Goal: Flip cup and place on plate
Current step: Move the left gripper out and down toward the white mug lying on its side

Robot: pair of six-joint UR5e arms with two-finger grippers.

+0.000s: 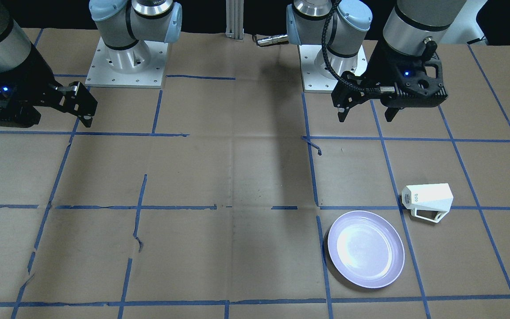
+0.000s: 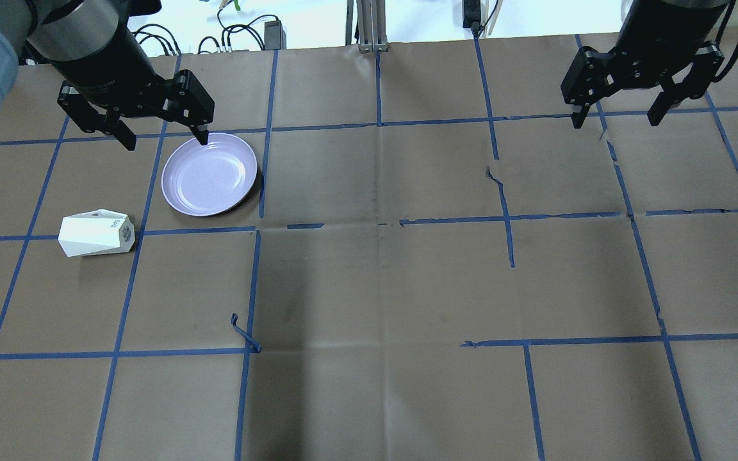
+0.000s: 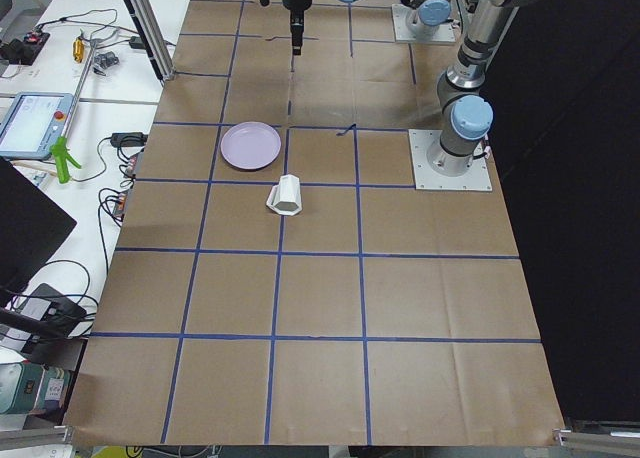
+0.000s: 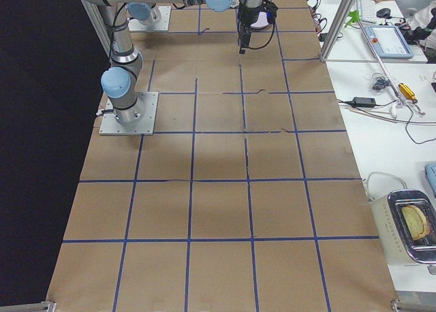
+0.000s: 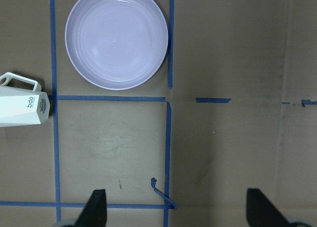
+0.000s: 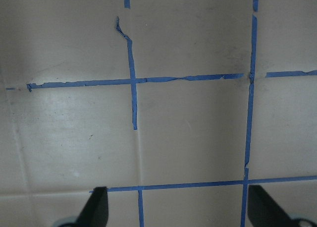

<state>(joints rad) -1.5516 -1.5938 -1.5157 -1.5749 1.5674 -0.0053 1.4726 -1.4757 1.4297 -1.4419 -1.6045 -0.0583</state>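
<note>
Left jaws, spread wide and empty, hang above the paper-covered table (image 1: 237,177). The cup (image 1: 427,201) lies on its side below them, off toward the robot's left, its lettered narrow base facing the table's middle. The plate (image 1: 365,248) sits near the cup, not touching, with a blue tape line (image 5: 53,48) between them. Right jaws, likewise open, hang well apart over the table's other half.

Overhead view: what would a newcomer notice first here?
The white cup lies on its side on the brown-papered table, beside the empty lavender plate but apart from it, on the robot's left half. The left claw hangs open above that side; the right claw hangs open far across, both empty.
</note>
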